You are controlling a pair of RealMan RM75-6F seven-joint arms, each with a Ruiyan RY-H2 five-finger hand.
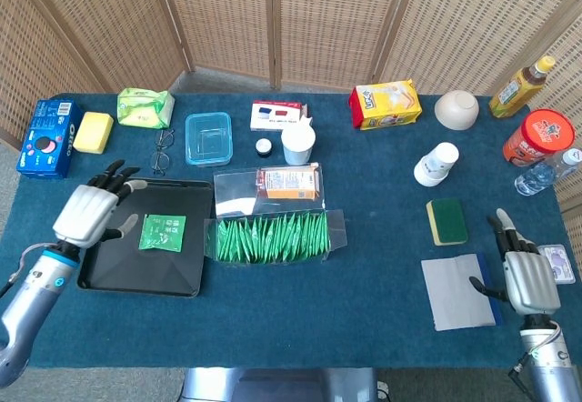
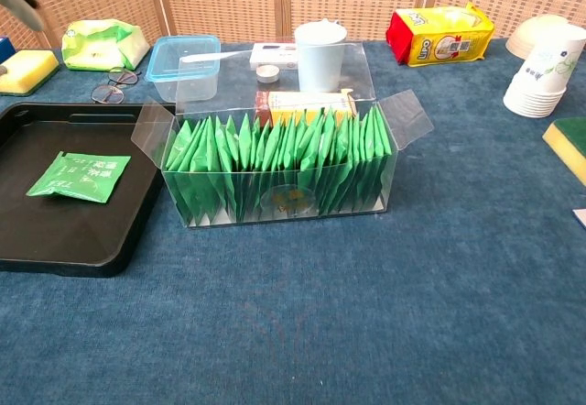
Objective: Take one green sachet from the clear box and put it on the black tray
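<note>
One green sachet lies flat on the black tray, apart from any hand. My left hand hovers over the tray's left edge, left of the sachet, fingers spread and holding nothing; only a blurred fingertip of it shows at the chest view's top left corner. The clear box stands right of the tray, packed with several upright green sachets, its flaps open. My right hand hovers over the table's right front, fingers apart and empty.
A grey cloth and a green sponge lie near my right hand. Behind the clear box stand a white cup, a small orange carton and a blue-lidded container. Glasses lie behind the tray.
</note>
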